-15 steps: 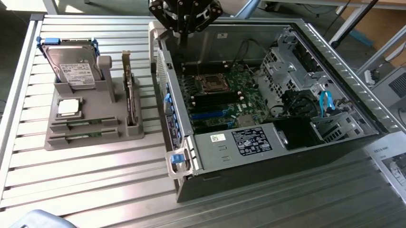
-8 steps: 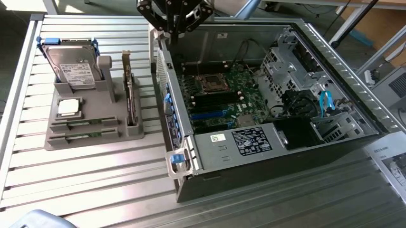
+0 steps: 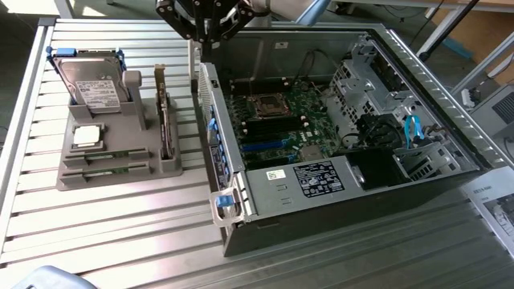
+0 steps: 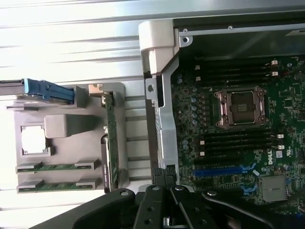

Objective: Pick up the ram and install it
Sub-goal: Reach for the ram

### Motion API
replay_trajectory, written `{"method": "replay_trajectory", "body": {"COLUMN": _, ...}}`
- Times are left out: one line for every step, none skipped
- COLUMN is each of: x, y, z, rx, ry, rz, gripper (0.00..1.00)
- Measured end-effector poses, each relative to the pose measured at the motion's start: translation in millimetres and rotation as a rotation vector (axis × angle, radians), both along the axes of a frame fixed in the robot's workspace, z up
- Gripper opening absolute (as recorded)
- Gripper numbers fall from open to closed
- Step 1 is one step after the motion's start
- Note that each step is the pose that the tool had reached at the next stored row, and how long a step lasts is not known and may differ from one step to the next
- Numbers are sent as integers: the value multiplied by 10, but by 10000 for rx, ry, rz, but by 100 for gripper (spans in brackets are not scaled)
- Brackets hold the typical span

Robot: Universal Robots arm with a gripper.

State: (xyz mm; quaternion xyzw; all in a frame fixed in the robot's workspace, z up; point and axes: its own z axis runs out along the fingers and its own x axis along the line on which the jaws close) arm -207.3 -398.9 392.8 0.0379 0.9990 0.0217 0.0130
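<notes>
Two ram sticks, thin green boards, lie in the front slots of a grey holder [image 3: 153, 171]: one ram stick [image 4: 57, 166] [image 3: 105, 158] and a second [image 4: 57, 184] [image 3: 98, 174] beside it. My gripper [image 3: 209, 37] [image 4: 165, 176] hangs high over the near wall of the open computer case [image 3: 233, 198], between the holder and the motherboard [image 4: 238, 119]. Its fingers are shut with nothing between them. It is well apart from the ram sticks. The black memory slots [image 4: 236, 71] beside the processor socket [image 4: 240, 107] stand bare.
On the holder also stand a silver hard drive [image 3: 92, 84] with blue rails, an upright expansion card [image 3: 165, 120] and a processor chip [image 3: 86, 135]. The case holds a power supply [image 3: 321, 177] and drive cage [image 3: 362, 84]. Everything rests on a slatted metal table [image 3: 120, 235].
</notes>
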Motion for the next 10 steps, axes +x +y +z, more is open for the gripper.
{"method": "replay_trajectory", "body": {"x": -25, "y": 0, "z": 0, "rx": 0, "ry": 0, "rz": 1, "gripper": 10}}
{"method": "replay_trajectory", "body": {"x": -49, "y": 0, "z": 0, "rx": 0, "ry": 0, "rz": 0, "gripper": 10}}
{"method": "replay_trajectory", "body": {"x": -75, "y": 0, "z": 0, "rx": 0, "ry": 0, "rz": 1, "gripper": 10}}
{"method": "replay_trajectory", "body": {"x": -102, "y": 0, "z": 0, "rx": 1, "ry": -1, "rz": 2, "gripper": 10}}
{"method": "replay_trajectory", "body": {"x": -131, "y": 0, "z": -1, "rx": 1, "ry": -1, "rz": 1, "gripper": 10}}
{"method": "replay_trajectory", "body": {"x": -156, "y": 0, "z": -1, "rx": 1, "ry": -1, "rz": 0, "gripper": 10}}
{"method": "replay_trajectory", "body": {"x": -185, "y": 0, "z": -1, "rx": 1, "ry": -1, "rz": 0, "gripper": 10}}
{"method": "replay_trajectory", "body": {"x": -215, "y": 0, "z": -1, "rx": 0, "ry": -1, "rz": 0, "gripper": 10}}
{"method": "replay_trajectory", "body": {"x": -241, "y": 0, "z": 0, "rx": 0, "ry": 0, "rz": 1, "gripper": 10}}
{"method": "replay_trajectory", "body": {"x": -272, "y": 0, "z": 0, "rx": 0, "ry": 0, "rz": 1, "gripper": 10}}
